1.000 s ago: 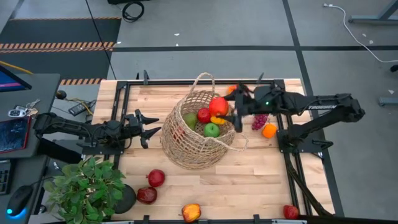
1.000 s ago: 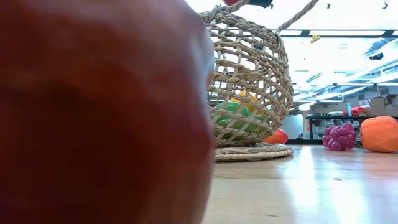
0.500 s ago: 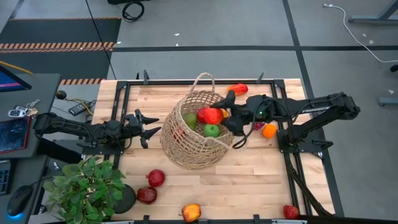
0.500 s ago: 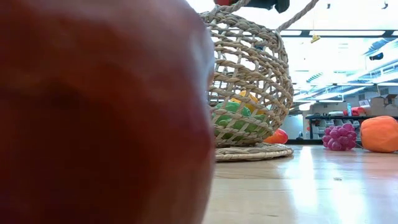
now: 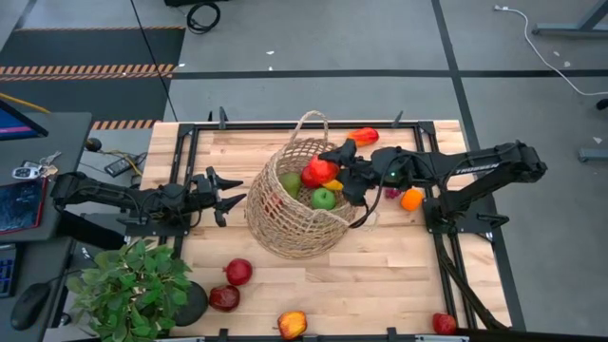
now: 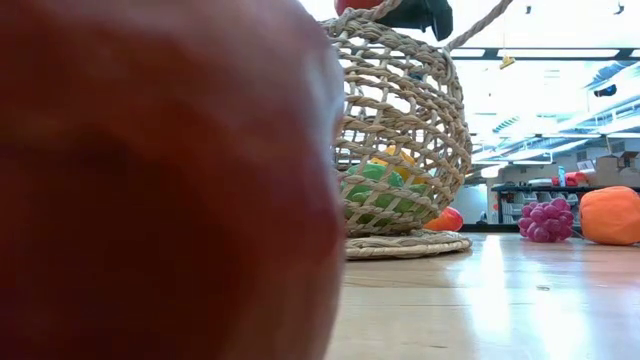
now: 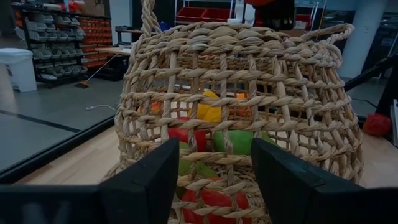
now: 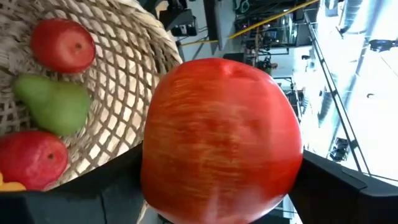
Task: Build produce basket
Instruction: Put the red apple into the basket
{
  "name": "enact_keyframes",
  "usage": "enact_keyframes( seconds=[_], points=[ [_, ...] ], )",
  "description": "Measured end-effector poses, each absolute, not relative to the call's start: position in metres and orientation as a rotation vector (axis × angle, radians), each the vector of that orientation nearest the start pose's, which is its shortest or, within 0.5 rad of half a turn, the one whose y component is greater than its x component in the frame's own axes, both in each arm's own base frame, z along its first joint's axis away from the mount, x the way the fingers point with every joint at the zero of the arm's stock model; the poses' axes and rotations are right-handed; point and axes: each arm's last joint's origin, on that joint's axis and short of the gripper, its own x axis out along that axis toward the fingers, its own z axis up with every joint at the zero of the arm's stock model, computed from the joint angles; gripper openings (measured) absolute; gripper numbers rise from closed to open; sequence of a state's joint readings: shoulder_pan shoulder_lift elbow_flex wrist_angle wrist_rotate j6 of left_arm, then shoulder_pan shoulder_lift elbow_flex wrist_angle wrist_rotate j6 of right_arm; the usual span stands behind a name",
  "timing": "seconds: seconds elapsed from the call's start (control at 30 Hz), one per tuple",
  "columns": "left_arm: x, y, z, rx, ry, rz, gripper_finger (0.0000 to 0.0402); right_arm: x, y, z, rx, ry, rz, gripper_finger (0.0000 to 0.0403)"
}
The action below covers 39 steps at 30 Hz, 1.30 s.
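**Wicker basket mid-worktop, red apple at its mouth**

Tan wicker, loosely woven and see-through, makes up the basket [image 5: 296,199], which sits near the middle of the worktop [image 5: 380,275] with bare wood in front of it and to its left. The right gripper [image 5: 332,173] reaches over the basket's rim; its fingers stand wide on either side of a red apple [image 8: 221,140], and whether they press it cannot be told. The left gripper [image 5: 220,196] waits just left of the basket, fingers partly apart and holding nothing. Loose produce lies along the near edge [image 5: 237,272] and beside the right arm, including an orange fruit [image 5: 410,199]. The low view shows purple grapes [image 6: 545,220] right of the basket. The right wrist view shows a green pear [image 8: 53,102] and red fruit inside.
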<state>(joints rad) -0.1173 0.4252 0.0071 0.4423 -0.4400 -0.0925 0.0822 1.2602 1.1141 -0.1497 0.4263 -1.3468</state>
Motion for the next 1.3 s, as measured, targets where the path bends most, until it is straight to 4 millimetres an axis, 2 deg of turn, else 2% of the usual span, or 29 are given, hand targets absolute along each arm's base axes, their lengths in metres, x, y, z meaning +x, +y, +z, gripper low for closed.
enact_keyframes(
  seconds=[0.27,0.37,0.47,0.67,0.8,1.13,1.3],
  points=[
    [0.122,-0.002,0.170,-0.098,-0.039,0.322,0.0206,0.281,0.011,0.351,-1.387,0.475,-0.097,0.0337],
    [0.122,-0.002,0.170,-0.098,-0.039,0.322,0.0204,0.281,0.011,0.351,-1.319,0.467,-0.113,0.0338],
    [0.122,-0.002,0.170,-0.099,-0.039,0.322,0.0207,0.281,0.008,0.353,-1.103,0.428,-0.180,0.0334],
    [0.122,-0.002,0.170,-0.098,-0.039,0.322,0.0210,0.283,-0.005,0.360,-0.402,0.265,-0.376,0.0330],
    [0.122,-0.002,0.170,-0.098,-0.039,0.321,0.0205,0.283,-0.010,0.361,-0.017,0.182,-0.434,0.0335],
    [0.122,-0.002,0.170,-0.099,-0.039,0.321,0.0210,0.286,-0.012,0.373,0.505,-0.006,-0.261,0.0331],
    [0.122,-0.002,0.170,-0.099,-0.039,0.321,0.0205,0.286,-0.013,0.375,0.551,-0.024,-0.215,0.0332]
  ],
)
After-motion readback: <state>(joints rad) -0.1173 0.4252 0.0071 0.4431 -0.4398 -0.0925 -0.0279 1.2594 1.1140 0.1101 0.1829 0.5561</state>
